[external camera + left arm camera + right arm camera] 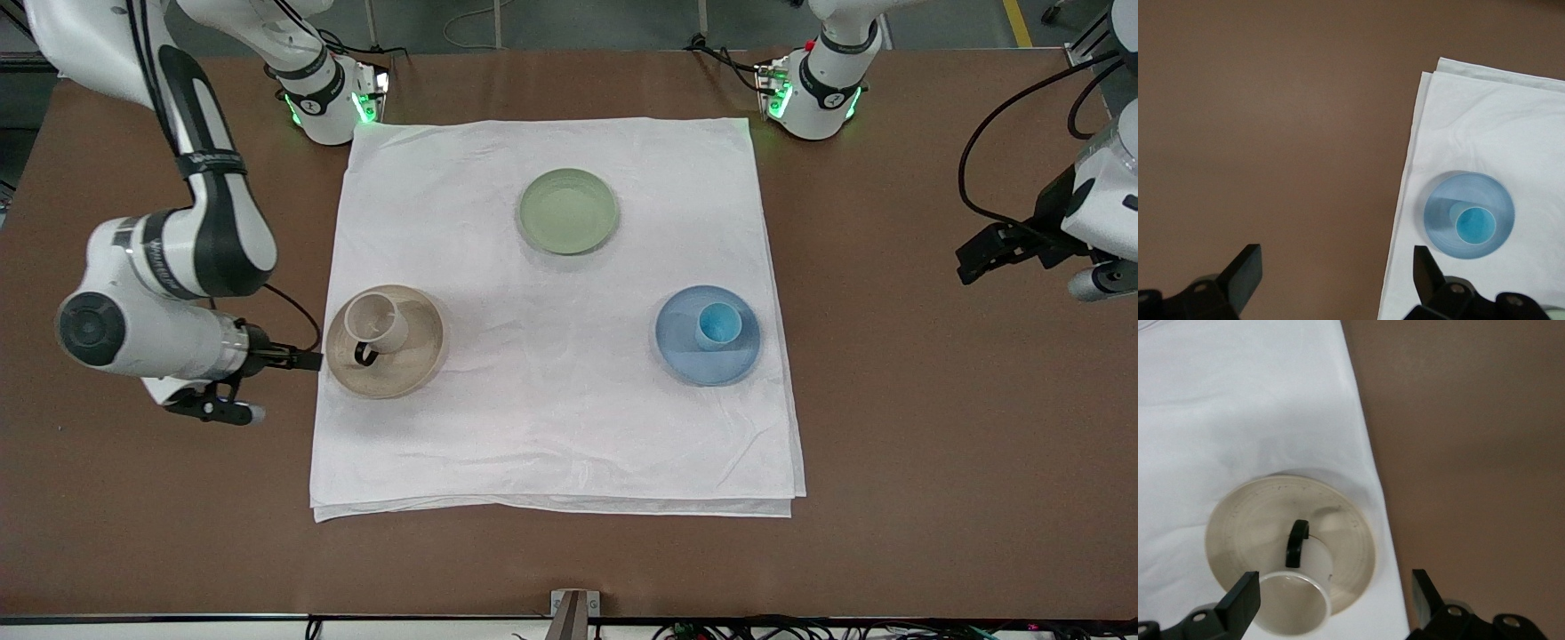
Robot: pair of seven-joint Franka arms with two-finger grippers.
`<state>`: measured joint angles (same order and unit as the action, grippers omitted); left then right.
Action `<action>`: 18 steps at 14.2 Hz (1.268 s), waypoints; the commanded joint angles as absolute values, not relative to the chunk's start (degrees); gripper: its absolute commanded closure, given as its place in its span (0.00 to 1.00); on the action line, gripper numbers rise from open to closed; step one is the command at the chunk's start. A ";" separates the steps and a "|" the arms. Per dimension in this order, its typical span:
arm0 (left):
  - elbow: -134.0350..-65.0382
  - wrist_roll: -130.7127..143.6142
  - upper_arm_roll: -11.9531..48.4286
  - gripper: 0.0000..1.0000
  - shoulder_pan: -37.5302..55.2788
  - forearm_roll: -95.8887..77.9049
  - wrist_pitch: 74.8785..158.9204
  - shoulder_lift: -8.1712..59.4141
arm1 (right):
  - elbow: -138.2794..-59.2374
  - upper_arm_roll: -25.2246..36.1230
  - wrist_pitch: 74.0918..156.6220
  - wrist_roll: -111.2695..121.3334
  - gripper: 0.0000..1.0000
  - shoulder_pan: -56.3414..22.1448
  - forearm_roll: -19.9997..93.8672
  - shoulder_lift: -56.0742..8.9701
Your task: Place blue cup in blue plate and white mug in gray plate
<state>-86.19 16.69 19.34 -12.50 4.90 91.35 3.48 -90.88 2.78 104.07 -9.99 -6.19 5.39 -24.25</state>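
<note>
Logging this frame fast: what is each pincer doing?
Left pincer: open, empty, over bare brown table.
Right pincer: open, empty, beside the round beige plate.

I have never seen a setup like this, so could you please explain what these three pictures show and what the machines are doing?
These are two robot arms at a brown table, each ending in a two-finger gripper. One picture looks down from a high camera facing them; the other two come from cameras on each arm's wrist. A white cloth lies on the table with three plates. The blue cup stands on the blue plate, and the white mug stands on the gray plate. The green plate, farthest from the high camera, holds nothing. The left gripper and the right gripper are both open, hold nothing, and sit off the cloth at either end.
</note>
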 commanded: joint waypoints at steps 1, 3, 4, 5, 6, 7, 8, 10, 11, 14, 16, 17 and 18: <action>-87.63 15.38 8.58 0.00 -2.42 3.17 87.65 0.01 | -87.11 2.02 99.77 -3.18 0.00 -0.89 4.14 -23.65; -87.71 13.37 4.66 0.00 0.26 0.11 86.14 -1.40 | -83.78 1.93 95.99 -0.36 0.00 2.36 1.42 -22.86; -87.71 12.14 4.48 0.00 0.09 -1.04 85.52 -1.49 | -81.24 1.93 93.80 2.69 0.00 4.37 0.62 -22.76; -87.89 10.39 4.40 0.00 -0.87 -1.40 85.00 -1.58 | -78.77 1.93 90.82 7.16 0.00 6.48 0.53 -22.68; -88.41 9.24 4.48 0.00 -1.92 -1.41 84.82 -2.02 | -76.66 1.93 87.83 9.64 0.00 7.98 0.44 -22.68; -88.94 8.45 4.48 0.00 -2.11 -1.41 84.64 -2.37 | -74.64 2.02 84.50 10.19 0.00 8.96 0.35 -22.68; -89.55 9.31 4.48 0.00 -2.28 -1.49 84.29 -3.33 | -73.23 2.02 81.77 10.37 0.00 9.66 0.35 -22.50; -90.00 10.63 5.01 0.00 -2.02 -1.49 84.64 -3.25 | -71.98 1.85 80.24 9.85 0.00 10.90 0.44 -21.01; -89.91 10.63 5.01 0.00 -1.93 -1.41 84.81 -3.16 | -70.50 2.02 80.33 9.06 0.00 10.64 0.44 -21.01; -90.26 10.72 5.80 0.00 -2.02 -1.41 84.64 -3.51 | -68.12 1.41 80.33 -0.33 0.00 9.06 0.35 -21.35; -90.26 10.64 5.89 0.00 -2.02 -1.41 84.64 -3.34 | -68.12 1.23 79.64 -0.53 0.00 8.09 1.40 -21.36; -90.35 10.63 5.89 0.00 -2.02 -1.41 84.73 -3.08 | -68.12 0.88 79.54 -0.27 0.00 7.82 1.67 -21.10; -90.35 10.63 5.89 0.00 -1.85 -1.41 85.07 -2.90 | -68.38 0.70 78.93 -0.35 0.00 7.21 1.58 -20.66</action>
<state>-89.01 10.40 5.73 -1.71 -0.39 84.71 -1.79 -68.58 1.21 80.23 0.71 7.78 1.24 -21.22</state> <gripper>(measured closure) 0.000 0.000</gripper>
